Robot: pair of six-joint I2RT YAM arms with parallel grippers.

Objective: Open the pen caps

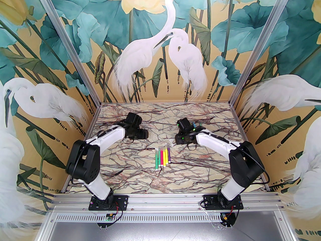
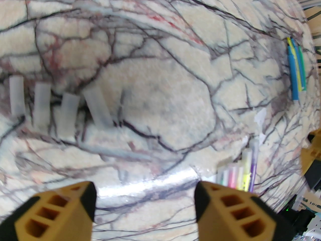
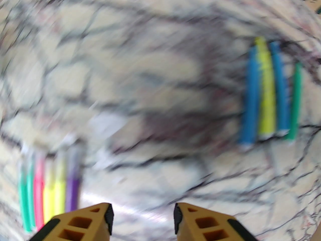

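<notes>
Several pens (image 1: 162,157) with bright bodies lie side by side at mid-table, clear pen caps on their far ends. The left wrist view catches them at lower right (image 2: 238,177). Several loose pen caps (image 2: 42,104) lie in a row on the marble, ahead and left of my left gripper (image 2: 145,199), which is open with nothing between its fingers. A second group of pens (image 3: 268,92), blue, yellow and green, lies ahead and right of my right gripper (image 3: 143,217). That gripper is also open and holds nothing. The right wrist view is blurred.
The marble table (image 1: 140,179) is walled by painted panels at the back and both sides. Both arms reach toward the far half, the left wrist (image 1: 134,127) left of the pen row and the right wrist (image 1: 184,132) to the right, just beyond its far end.
</notes>
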